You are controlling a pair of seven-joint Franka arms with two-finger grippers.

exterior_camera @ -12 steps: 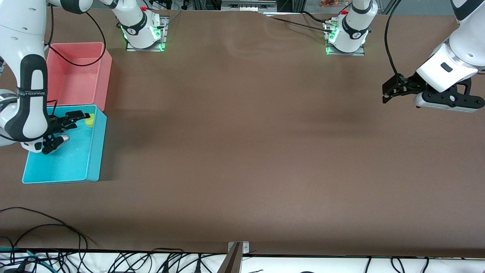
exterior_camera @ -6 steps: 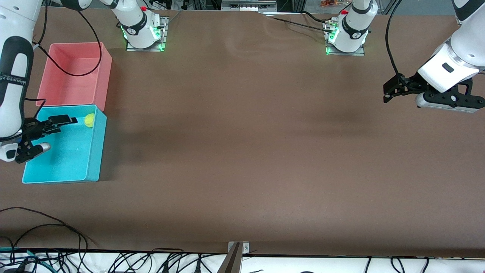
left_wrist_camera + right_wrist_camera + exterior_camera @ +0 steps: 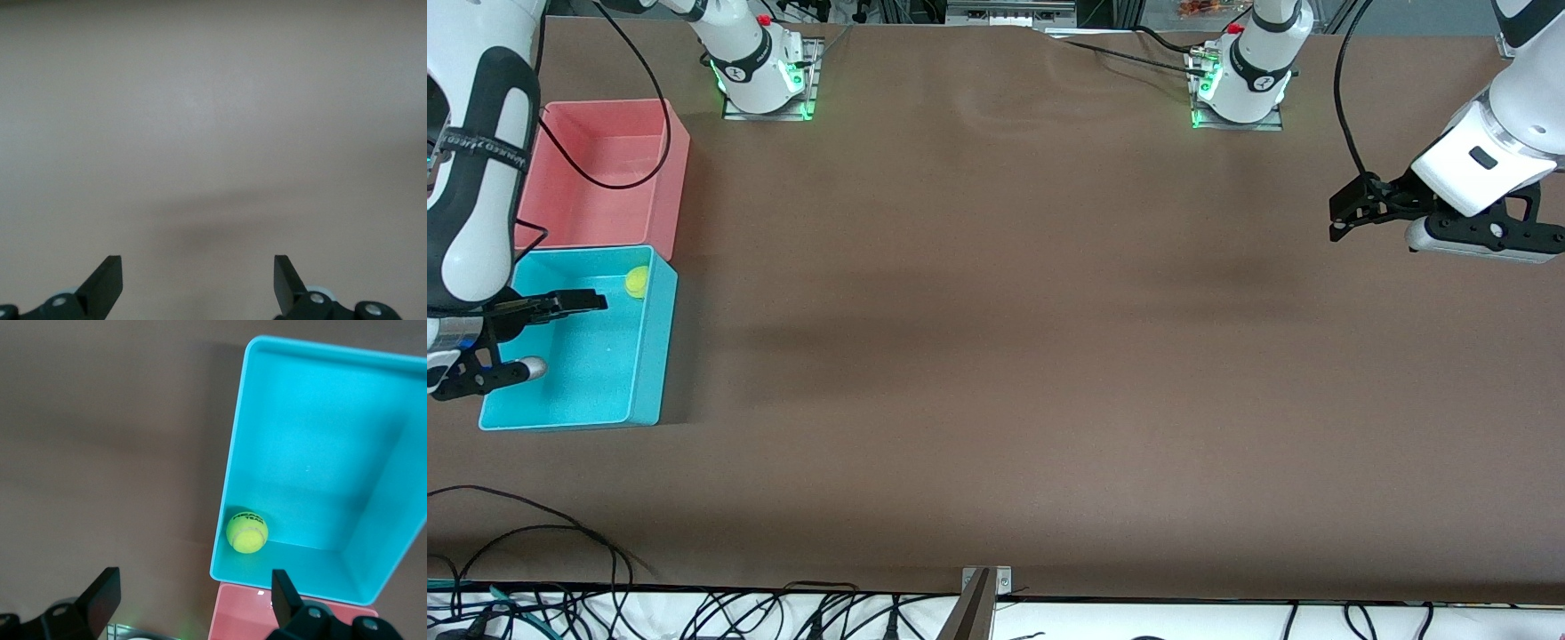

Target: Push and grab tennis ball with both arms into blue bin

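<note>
Ball (image 3: 637, 282): lies in a corner of the blue bin (image 3: 640, 382), beside the pink bin (image 3: 679, 169).
Right gripper (image 3: 525, 333): wide, empty, over the blue bin.
Left gripper (image 3: 1334, 213): wide, empty, waits over bare table.
Risk: slight; a low arm could nudge the bin.

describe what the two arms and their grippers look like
Both arms are white, rounded Franka links with dark grey joint bands and green-lit bases. Black cables loop along each. The right arm carries small lettering. The left gripper and right gripper are black, with two flat fingers.
</note>
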